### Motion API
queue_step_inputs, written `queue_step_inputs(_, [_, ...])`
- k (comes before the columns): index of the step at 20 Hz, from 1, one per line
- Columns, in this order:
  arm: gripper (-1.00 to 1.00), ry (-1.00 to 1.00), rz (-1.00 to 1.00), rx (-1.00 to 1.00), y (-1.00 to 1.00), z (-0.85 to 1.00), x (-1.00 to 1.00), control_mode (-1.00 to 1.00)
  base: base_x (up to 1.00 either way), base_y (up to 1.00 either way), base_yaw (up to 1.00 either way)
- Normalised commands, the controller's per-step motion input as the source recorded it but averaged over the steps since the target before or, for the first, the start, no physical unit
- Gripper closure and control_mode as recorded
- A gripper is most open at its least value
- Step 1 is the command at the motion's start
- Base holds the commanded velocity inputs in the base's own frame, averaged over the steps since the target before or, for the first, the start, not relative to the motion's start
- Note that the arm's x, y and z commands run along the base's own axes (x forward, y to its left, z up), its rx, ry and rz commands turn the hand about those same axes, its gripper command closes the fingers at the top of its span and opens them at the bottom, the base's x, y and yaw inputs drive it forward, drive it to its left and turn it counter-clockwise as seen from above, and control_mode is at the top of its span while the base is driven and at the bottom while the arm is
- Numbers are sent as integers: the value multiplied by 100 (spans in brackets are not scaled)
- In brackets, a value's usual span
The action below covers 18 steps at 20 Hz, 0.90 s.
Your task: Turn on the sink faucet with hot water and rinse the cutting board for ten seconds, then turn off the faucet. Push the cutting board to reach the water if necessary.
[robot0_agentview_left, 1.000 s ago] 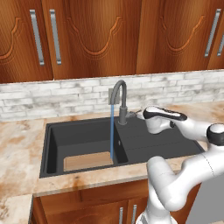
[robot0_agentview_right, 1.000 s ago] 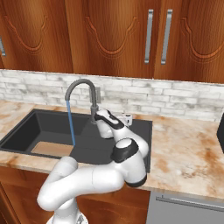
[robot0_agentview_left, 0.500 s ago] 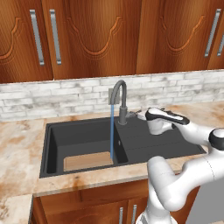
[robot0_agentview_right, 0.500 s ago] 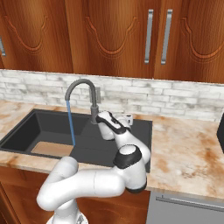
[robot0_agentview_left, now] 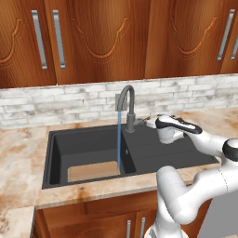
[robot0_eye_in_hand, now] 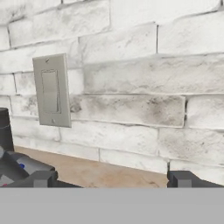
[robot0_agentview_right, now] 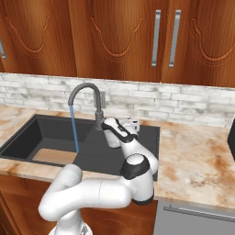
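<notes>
The jaws stand wide apart, released, with one fingertip (robot0_eye_in_hand: 41, 178) at each lower corner of the hand view and nothing held between them. The gripper (robot0_agentview_left: 149, 122) hovers just right of the side lever (robot0_agentview_left: 141, 122) at the base of the sink faucet (robot0_agentview_left: 126, 108).

The water (robot0_agentview_left: 119, 139) runs and lands on the right end of the cutting board (robot0_agentview_left: 94, 170), so the rinse is judged under way. For shut-off, approach the lever squarely and press with one fingertip; the lever is small and smooth, so it may slip off the fingertip.

- Faucet: dark grey metal, arched gooseneck.
- Sink (robot0_agentview_left: 58, 146): matte black, deep basin at left.
- Board: flat tan wood, on the basin floor at the near side.
- Worktop (robot0_agentview_left: 18, 153): mottled stone.
- Wall (robot0_eye_in_hand: 131, 109): pale brick with a grey switch plate (robot0_eye_in_hand: 51, 89).
</notes>
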Motion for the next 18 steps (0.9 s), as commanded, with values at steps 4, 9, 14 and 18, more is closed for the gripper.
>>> queue_step_inputs(4, [-100,0,0,0,12,3,0,-100,0,0,0])
queue_step_inputs(9, [-100,0,0,0,15,1,0,-100,0,0,0])
queue_step_inputs(14, [-100,0,0,0,14,5,0,-100,0,0,0])
queue_step_inputs(18, [-100,0,0,0,14,10,5,-100,0,0,0])
